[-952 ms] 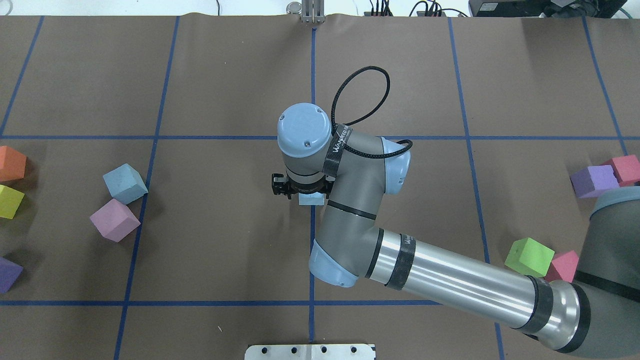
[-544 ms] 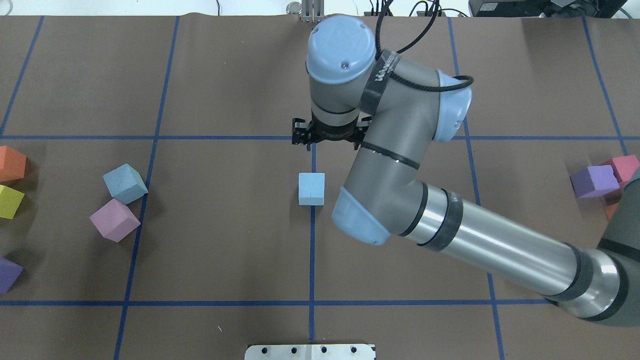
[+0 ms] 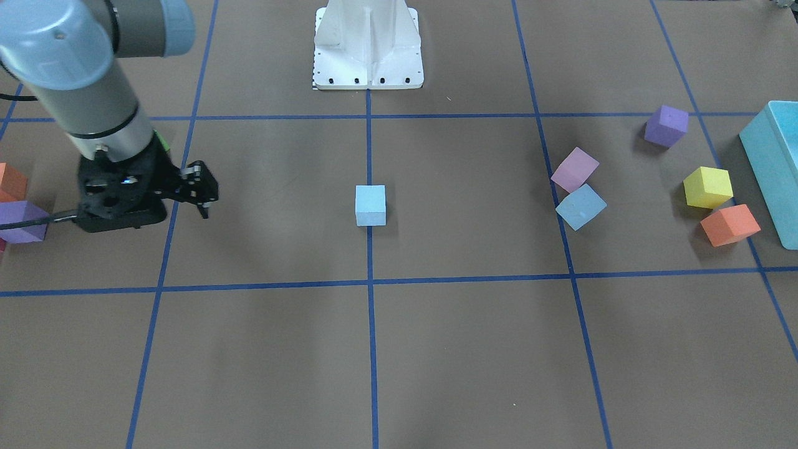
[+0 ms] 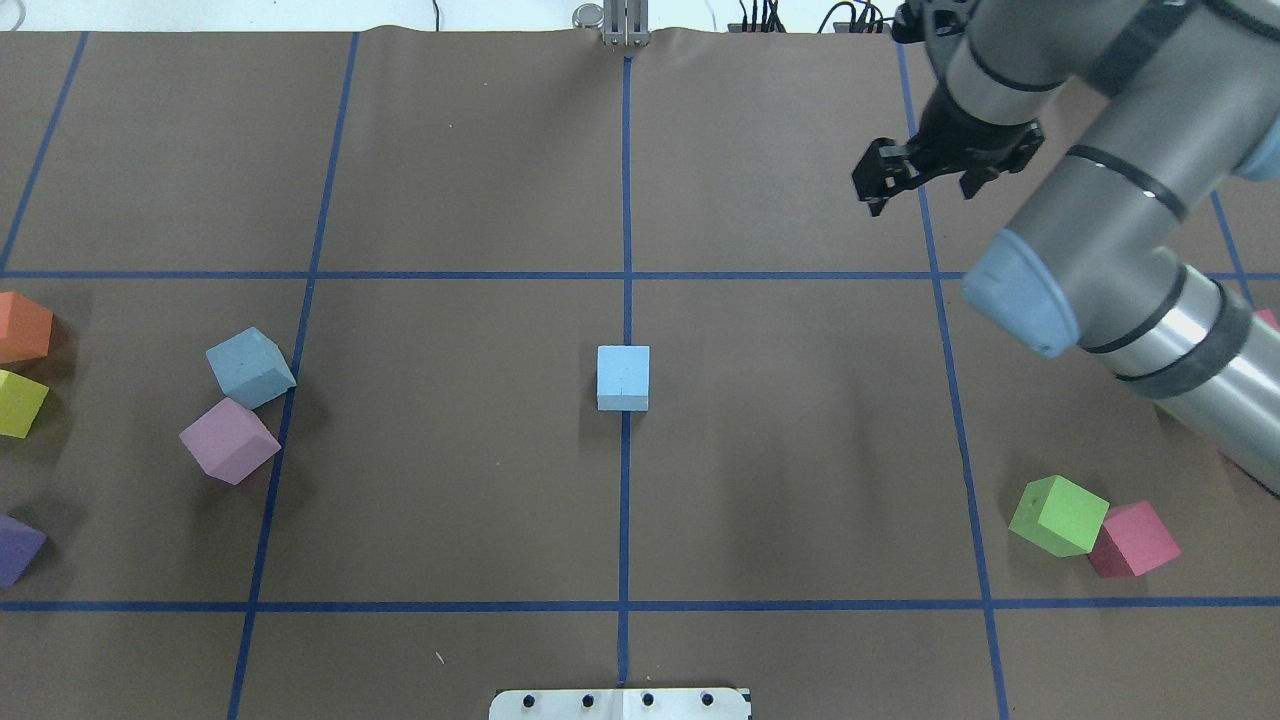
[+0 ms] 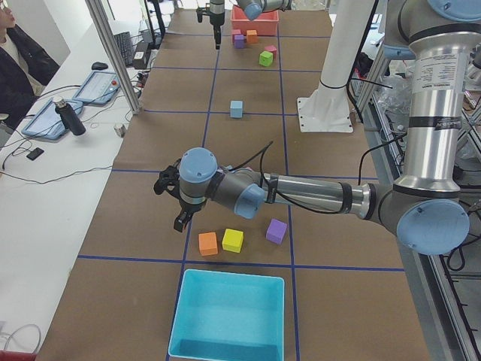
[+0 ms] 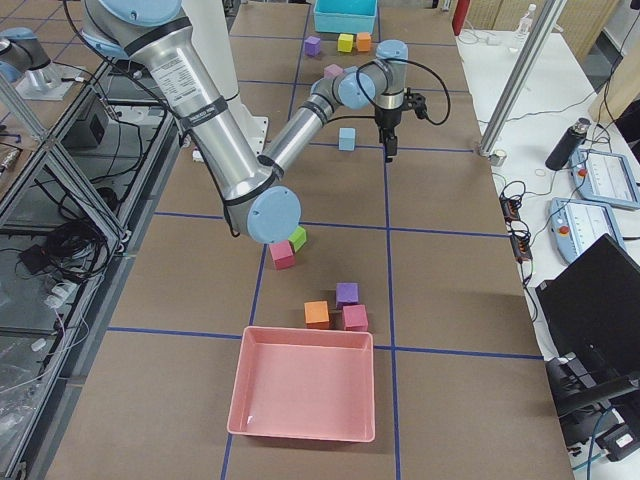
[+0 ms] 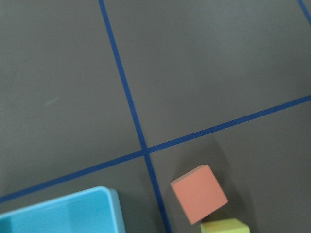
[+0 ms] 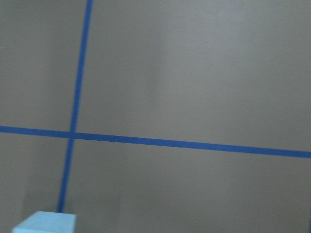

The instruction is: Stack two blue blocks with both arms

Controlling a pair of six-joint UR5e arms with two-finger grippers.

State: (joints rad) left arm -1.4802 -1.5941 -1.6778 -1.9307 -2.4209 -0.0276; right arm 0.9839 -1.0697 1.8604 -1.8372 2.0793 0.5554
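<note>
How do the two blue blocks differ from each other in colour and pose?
The centre block is pale sky blue; the left block is a duller blue. The centre block sits square on the tape line, alone; the left block is turned, close beside a lilac cube. Both are same-sized cubes, neither gripped.

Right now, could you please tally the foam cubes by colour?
Blue foam cubes: 2
Purple foam cubes: 2
Lilac foam cube: 1
Orange foam cubes: 2
Yellow foam cube: 1
Green foam cube: 1
Pink foam cubes: 2
Total: 11
</note>
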